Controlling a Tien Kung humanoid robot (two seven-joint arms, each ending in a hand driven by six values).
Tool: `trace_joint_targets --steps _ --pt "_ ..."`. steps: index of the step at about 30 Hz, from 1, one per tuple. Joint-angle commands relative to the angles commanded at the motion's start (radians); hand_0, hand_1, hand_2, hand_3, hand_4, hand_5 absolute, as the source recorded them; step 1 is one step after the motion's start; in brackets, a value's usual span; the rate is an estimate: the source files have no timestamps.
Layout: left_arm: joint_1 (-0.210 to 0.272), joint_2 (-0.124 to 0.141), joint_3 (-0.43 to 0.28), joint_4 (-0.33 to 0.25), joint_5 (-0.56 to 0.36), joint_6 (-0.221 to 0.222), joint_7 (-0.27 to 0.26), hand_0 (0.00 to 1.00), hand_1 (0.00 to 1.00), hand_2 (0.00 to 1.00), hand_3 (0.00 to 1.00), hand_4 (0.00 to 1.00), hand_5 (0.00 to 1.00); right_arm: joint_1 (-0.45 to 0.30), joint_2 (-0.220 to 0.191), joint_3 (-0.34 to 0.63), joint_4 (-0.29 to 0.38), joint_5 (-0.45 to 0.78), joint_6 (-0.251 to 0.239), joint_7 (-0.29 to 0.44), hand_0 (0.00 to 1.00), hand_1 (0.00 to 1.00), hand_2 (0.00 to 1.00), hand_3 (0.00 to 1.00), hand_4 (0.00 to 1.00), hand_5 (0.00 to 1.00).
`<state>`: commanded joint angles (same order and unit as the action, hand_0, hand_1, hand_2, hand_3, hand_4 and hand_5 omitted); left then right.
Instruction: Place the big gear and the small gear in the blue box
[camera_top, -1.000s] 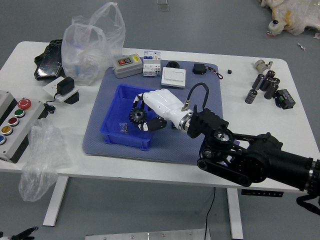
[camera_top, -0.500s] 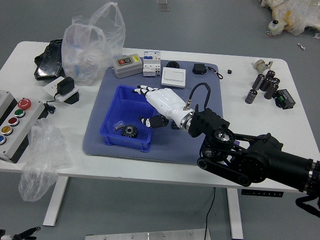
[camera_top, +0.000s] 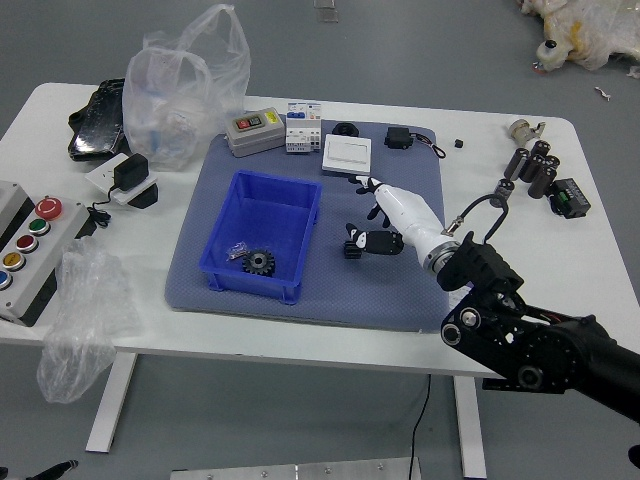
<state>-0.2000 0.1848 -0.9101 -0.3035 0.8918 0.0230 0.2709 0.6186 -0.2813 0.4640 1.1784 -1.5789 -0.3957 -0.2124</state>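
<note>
The bigger toothed wheel, which I take for the big gear (camera_top: 258, 262), lies in the blue box (camera_top: 249, 284), by the near wall, with a crinkle of clear plastic (camera_top: 237, 250) just beside it. Outside, to the right of the box on the grey-blue mat (camera_top: 385, 300), sits a little dark piece (camera_top: 352, 250); I'd guess that's the small gear, though its teeth are too small to make out from here. Both look rigid, so I'd expect no give in a squeeze, and neither should be much of a weight. The likelier bother is a short, possibly slick rim, and I'd pinch the little one low, across opposite sides, thumb against forefinger. The robot's right hand (camera_top: 412, 216) is right over it, fingers (camera_top: 368, 185) loosely spread and well parted from the thumb, nothing gripped that I can see; whether the thumb touches the piece I can't tell. A second ago that hand had the big gear up over the box; half a second on, the gear was down inside, and now the hand has swung off to the right, past the wall. A bit of the left hand (camera_top: 52, 470) shows at the near left corner, beyond the white counter (camera_top: 250, 342).
</note>
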Motion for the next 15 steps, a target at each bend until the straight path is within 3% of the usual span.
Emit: trace_joint_targets --steps 15 --pt "-0.004 0.001 -0.001 0.001 -0.002 0.0 -0.007 0.655 0.489 0.51 0.728 0.738 0.628 0.027 0.021 -0.082 -0.072 0.051 0.061 -0.026 0.371 0.468 0.748 0.877 0.675 0.243"
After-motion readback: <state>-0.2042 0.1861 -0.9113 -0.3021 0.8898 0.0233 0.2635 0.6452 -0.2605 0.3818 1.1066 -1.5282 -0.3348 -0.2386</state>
